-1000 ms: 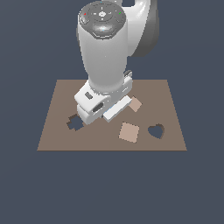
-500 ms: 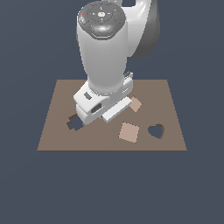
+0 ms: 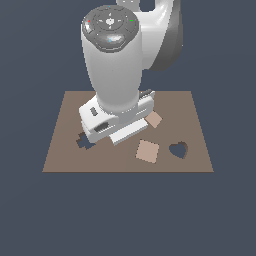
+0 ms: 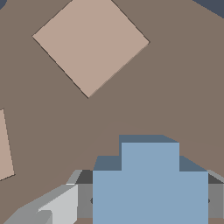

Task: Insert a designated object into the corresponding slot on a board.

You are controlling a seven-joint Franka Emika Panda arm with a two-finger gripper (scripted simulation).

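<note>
Light-blue, flat and plus-shaped, the cross block point(image 4: 149, 183) sits clamped between the grey fingers point(image 4: 57, 203) of the gripper point(image 4: 148, 201), above the matte brown board point(image 3: 65, 150). No readable writing anywhere. A tan square tile point(image 4: 90, 43) lies nearby; the dark cross slot point(image 3: 84, 142) shows beside the arm.

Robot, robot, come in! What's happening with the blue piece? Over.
Tool shut on light-blue cross block. Dark cross-shaped slot partly visible beside arm. Tan square tile on brown board.

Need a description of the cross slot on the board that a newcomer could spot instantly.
Start from the flat brown board under the big white arm. In the exterior view, go to its left edge, just below the arm's white end block: the slot is a dark notched cut-out, partly hidden by the arm. Its stepped corners distinguish it from the rounded heart-shaped hole at right.
</note>
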